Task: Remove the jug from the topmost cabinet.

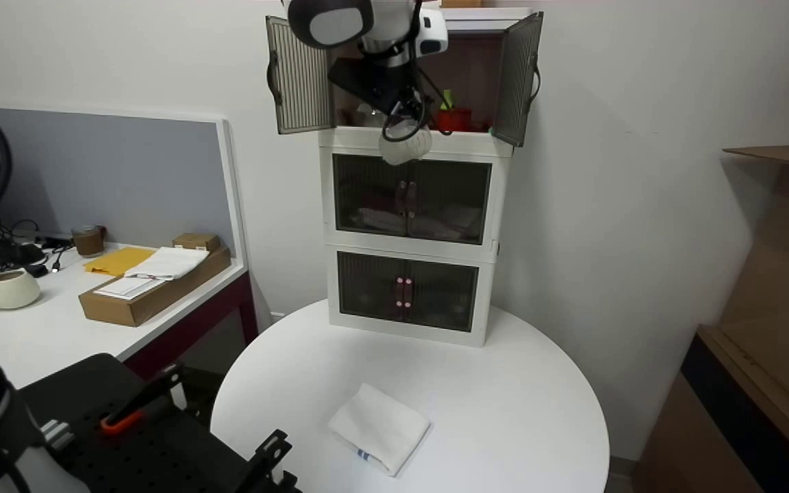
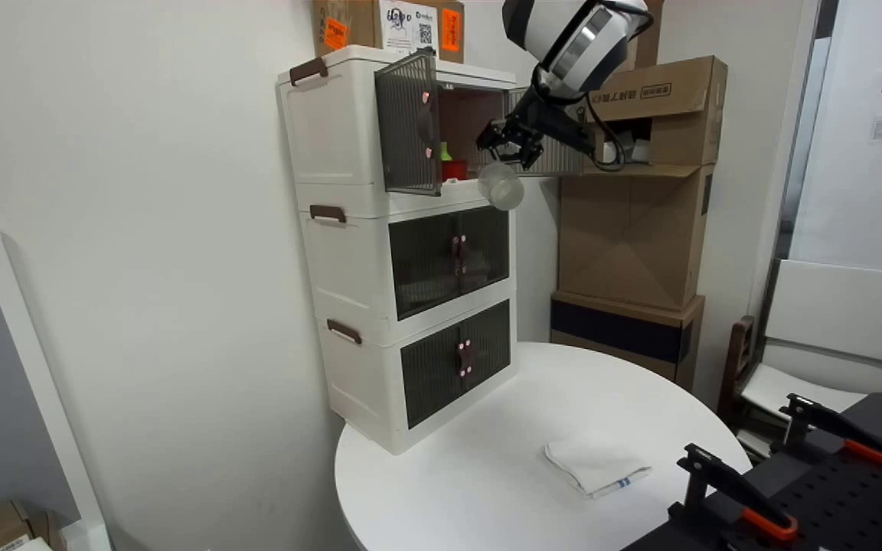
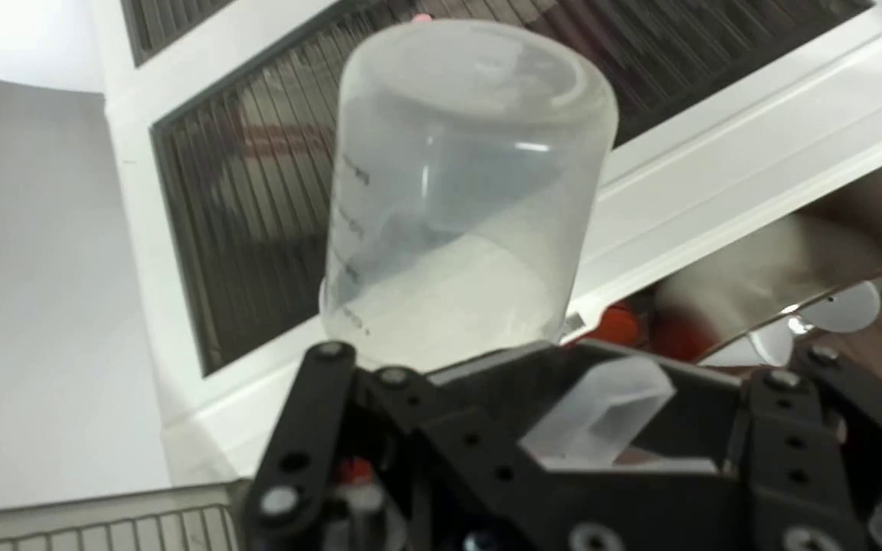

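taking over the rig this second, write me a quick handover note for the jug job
Gripper: shut on the jug.
Jug: held tilted in the air, in front of the topmost cabinet, outside its compartment.
Cabinet: both doors open.
Done: jug is out.
Left: probably just moving it clear of the doors and setting it down, perhaps on the round table.

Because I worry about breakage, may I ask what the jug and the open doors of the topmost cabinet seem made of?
The jug looks like smooth, slightly glossy plastic: it is cloudy, translucent and shows highlights. The cabinet doors seem ribbed, grey-tinted plastic: fine vertical ridges show, though glass remains possible.
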`<state>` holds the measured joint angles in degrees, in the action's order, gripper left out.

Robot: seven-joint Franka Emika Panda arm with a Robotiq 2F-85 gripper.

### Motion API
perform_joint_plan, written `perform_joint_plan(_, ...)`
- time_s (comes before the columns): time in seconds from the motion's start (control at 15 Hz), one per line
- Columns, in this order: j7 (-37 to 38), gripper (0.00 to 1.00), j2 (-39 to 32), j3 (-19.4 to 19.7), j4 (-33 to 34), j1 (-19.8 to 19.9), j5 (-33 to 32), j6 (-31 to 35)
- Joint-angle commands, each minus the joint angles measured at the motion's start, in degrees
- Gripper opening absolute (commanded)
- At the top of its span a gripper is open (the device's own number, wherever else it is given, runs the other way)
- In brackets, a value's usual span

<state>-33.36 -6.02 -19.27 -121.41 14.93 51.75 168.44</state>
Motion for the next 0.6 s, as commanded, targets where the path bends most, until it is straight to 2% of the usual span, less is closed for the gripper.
perform_joint_plan(0.0, 4.7, 0.0, 0.6, 0.4, -4.8, -0.4, 0.7, 5.1)
perform_joint_plan(0.33, 11.7, 0.0, -6.2, 3.7, -9.2, -2.2, -6.0, 17.6)
perform_joint_plan(0.53, 13.7, 0.0, -13.3, 10.5, -10.0, -7.3, -7.7, 25.2)
